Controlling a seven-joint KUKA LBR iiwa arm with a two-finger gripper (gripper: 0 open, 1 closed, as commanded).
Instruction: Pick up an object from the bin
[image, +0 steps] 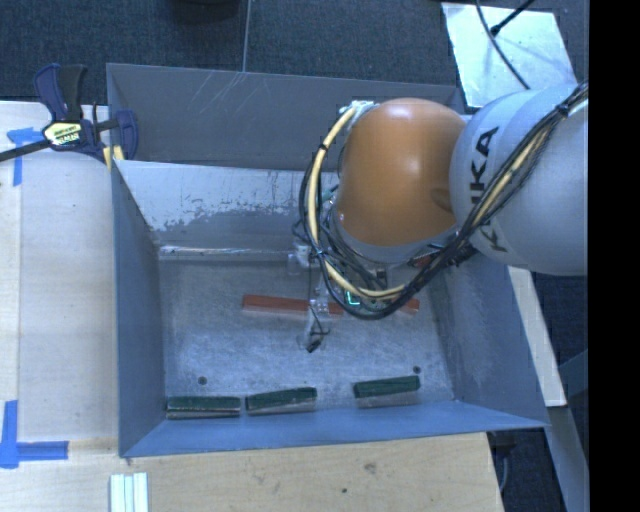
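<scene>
Checking my feed: the grey bin (138, 300) has a left green bar (203, 405) and a middle green bar (281, 400) along its near wall. Mid-floor lies a flat reddish-brown bar (268, 304), with my pincer (316, 337) down right over it. Honestly can't tell if it's open or closed. Then the right green bar (387, 388). The arm (530, 190) reads "KUKA".

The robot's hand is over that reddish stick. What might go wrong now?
The reddish-brown stick lies flat on the bin floor, so the gripper may slide off it or bump the floor. The arm's orange cover hides part of the stick, so a bad grip may go unseen.
</scene>
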